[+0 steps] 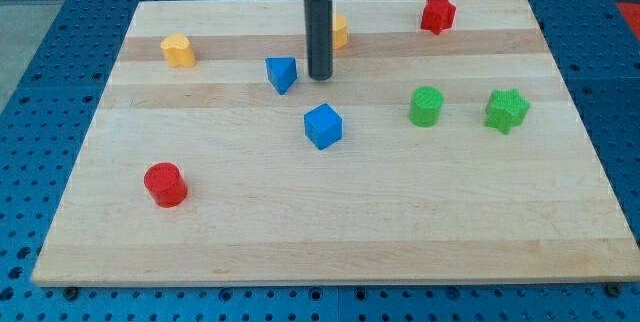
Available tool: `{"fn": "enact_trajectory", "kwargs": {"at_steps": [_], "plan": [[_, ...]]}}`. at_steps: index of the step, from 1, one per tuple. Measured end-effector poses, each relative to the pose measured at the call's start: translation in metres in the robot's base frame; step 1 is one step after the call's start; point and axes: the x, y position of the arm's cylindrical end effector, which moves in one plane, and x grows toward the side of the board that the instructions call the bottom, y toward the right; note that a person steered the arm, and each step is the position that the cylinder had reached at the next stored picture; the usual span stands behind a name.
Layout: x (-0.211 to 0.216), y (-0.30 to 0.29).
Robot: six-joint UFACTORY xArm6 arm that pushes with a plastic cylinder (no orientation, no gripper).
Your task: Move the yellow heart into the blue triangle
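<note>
The blue triangle lies on the wooden board, left of centre near the view's top. My tip rests on the board just to its right, a small gap away. A yellow block sits just above and to the right of the tip, partly hidden behind the rod, so its shape is unclear. A second yellow block, with a rounded, heart-like form, lies far to the left of the triangle.
A blue cube lies below the tip. A red star is at the top right. A green cylinder and a green star are at the right. A red cylinder is at the lower left.
</note>
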Motion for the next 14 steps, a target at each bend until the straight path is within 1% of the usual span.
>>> {"fn": "enact_trajectory", "kwargs": {"at_steps": [1, 2, 3, 4, 5, 6, 7, 8, 11, 12, 13, 14], "plan": [[0.023, -0.052], [0.023, -0.053], [0.019, -0.005], [-0.002, 0.002], [-0.010, -0.020], [-0.001, -0.077], [0.002, -0.102], [0.002, -0.109], [0.002, -0.205], [-0.010, -0.201], [-0.045, -0.179], [-0.062, -0.154]]}}
